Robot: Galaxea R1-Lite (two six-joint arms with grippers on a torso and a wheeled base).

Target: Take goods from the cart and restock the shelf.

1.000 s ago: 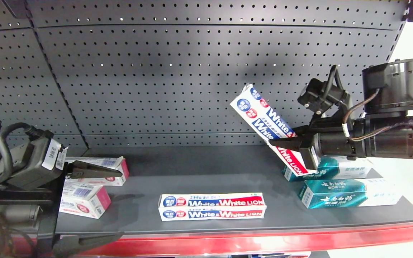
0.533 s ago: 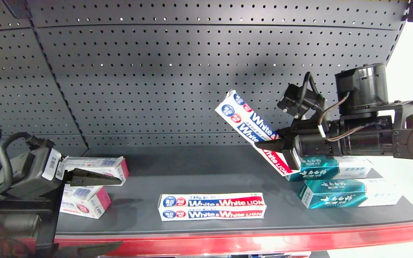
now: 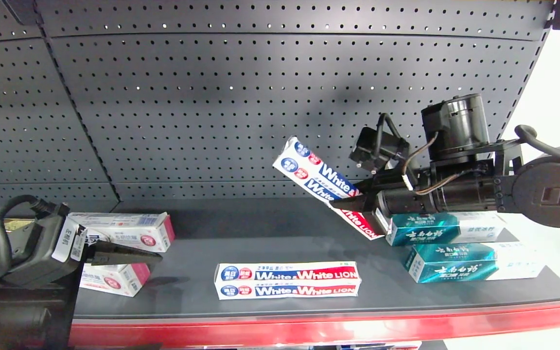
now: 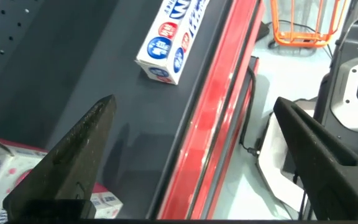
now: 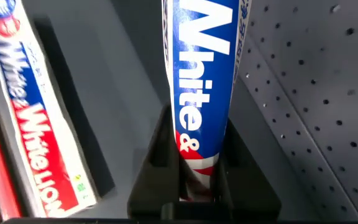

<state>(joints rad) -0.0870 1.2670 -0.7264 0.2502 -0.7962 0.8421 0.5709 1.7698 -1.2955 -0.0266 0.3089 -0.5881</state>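
My right gripper (image 3: 358, 204) is shut on a white, blue and red toothpaste box (image 3: 323, 185), held tilted above the back right of the grey shelf (image 3: 270, 233). The right wrist view has the same toothpaste box (image 5: 202, 81) clamped between the fingers (image 5: 160, 146). A second toothpaste box (image 3: 287, 280) of that kind lies flat near the shelf's front, also seen as a toothpaste box (image 5: 33, 118) in the right wrist view and a toothpaste box (image 4: 171, 40) in the left wrist view. My left gripper (image 3: 129, 250) is open at the shelf's front left, nothing between its fingers (image 4: 73, 155).
Two pink-and-white boxes (image 3: 124, 231) lie at the shelf's left by my left gripper. Two teal boxes (image 3: 460, 262) lie at the right, under my right arm. A perforated back panel (image 3: 241, 107) stands behind. The red front lip (image 3: 319, 325) edges the shelf. An orange basket (image 4: 303, 22) stands on the floor.
My right gripper has carried the tilted toothpaste box leftward and slightly lower along the shelf's back. My left gripper has sunk a little.
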